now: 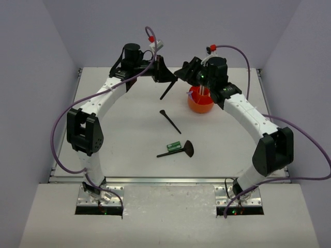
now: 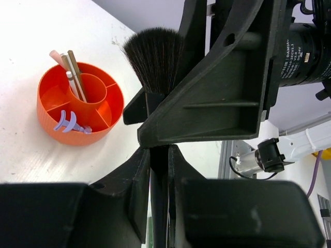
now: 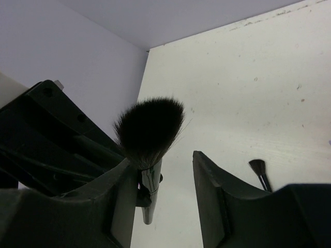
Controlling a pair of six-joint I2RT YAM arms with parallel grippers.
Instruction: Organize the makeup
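My left gripper (image 2: 159,173) is shut on the handle of a black powder brush (image 2: 155,57) and holds it in the air at the back of the table, with the handle (image 1: 168,92) slanting down. My right gripper (image 3: 165,191) meets it there, jaws open on either side of the brush's ferrule (image 3: 150,188). The ferrule lies against one finger (image 3: 116,206), with a gap to the other. A small black brush (image 1: 170,121), a green tube (image 1: 173,146) and a fan brush (image 1: 182,150) lie on the table. Tan and pink sticks (image 2: 72,70) and lilac tools (image 2: 70,124) sit in the orange cup (image 2: 51,111).
The orange compartmented cup (image 1: 200,105) stands just below my right gripper (image 1: 185,72), right of the held brush. My left gripper (image 1: 161,72) is close beside it at the back. Grey walls enclose the table on three sides. A small brush head (image 3: 257,166) shows in the right wrist view.
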